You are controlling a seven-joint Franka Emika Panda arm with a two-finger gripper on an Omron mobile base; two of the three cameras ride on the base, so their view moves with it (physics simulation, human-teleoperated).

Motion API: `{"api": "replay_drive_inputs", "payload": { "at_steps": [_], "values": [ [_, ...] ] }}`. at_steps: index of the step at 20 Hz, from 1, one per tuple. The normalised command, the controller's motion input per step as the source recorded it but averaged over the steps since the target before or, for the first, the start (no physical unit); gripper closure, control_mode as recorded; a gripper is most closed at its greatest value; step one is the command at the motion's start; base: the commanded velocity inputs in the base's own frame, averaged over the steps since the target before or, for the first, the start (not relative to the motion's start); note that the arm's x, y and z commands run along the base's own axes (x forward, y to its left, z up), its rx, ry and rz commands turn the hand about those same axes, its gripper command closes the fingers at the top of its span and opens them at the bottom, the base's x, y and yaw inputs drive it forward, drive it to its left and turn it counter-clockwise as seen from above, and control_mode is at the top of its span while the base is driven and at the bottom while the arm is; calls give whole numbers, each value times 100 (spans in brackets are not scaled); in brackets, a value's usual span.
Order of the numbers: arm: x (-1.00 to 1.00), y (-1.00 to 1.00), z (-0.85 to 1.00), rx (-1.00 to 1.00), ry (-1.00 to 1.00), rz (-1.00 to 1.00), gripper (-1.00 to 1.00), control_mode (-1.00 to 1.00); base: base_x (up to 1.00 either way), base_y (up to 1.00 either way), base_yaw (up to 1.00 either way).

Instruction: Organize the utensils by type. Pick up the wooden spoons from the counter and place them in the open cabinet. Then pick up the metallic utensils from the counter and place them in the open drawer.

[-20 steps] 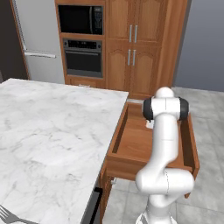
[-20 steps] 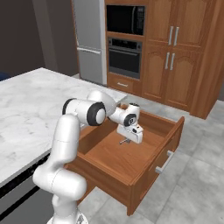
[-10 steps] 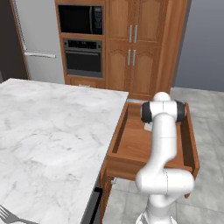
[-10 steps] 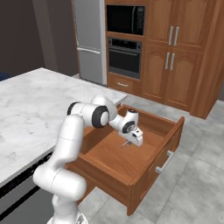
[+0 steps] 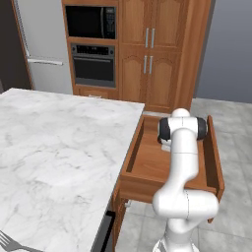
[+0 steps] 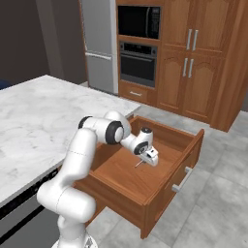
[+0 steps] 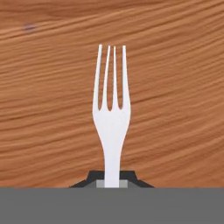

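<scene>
My gripper (image 7: 112,181) is shut on the handle of a white fork (image 7: 111,118), whose four tines point away over the drawer's wooden bottom (image 7: 175,87). In the right base view the gripper (image 6: 149,158) hangs low inside the open drawer (image 6: 169,186), with the fork (image 6: 139,163) slanting down from it. The drawer (image 5: 147,167) stands pulled out beside the marble counter (image 5: 59,147). A grey metal utensil (image 5: 9,242) lies at the counter's near left corner. The wooden spoons and the open cabinet are out of view.
Tall wooden cabinets (image 5: 157,49) with paired slim handles, a wall oven (image 5: 93,64) and a microwave stand at the back. A steel fridge (image 6: 99,43) is to their left. Grey tiled floor (image 6: 218,193) surrounds the drawer.
The arm has carried the gripper and the fork lower, deeper into the drawer. The gripper stayed shut on the fork.
</scene>
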Motion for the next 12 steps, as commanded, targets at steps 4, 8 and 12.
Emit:
{"api": "replay_drive_inputs", "payload": {
  "at_steps": [4,8,12],
  "values": [
    [5,0,-23,0,-4,0,100,-100,0,0,0],
    [9,0,-33,0,0,0,100,-100,0,0,0],
    [14,0,-36,0,0,0,100,-100,0,0,0]
  ]
}}
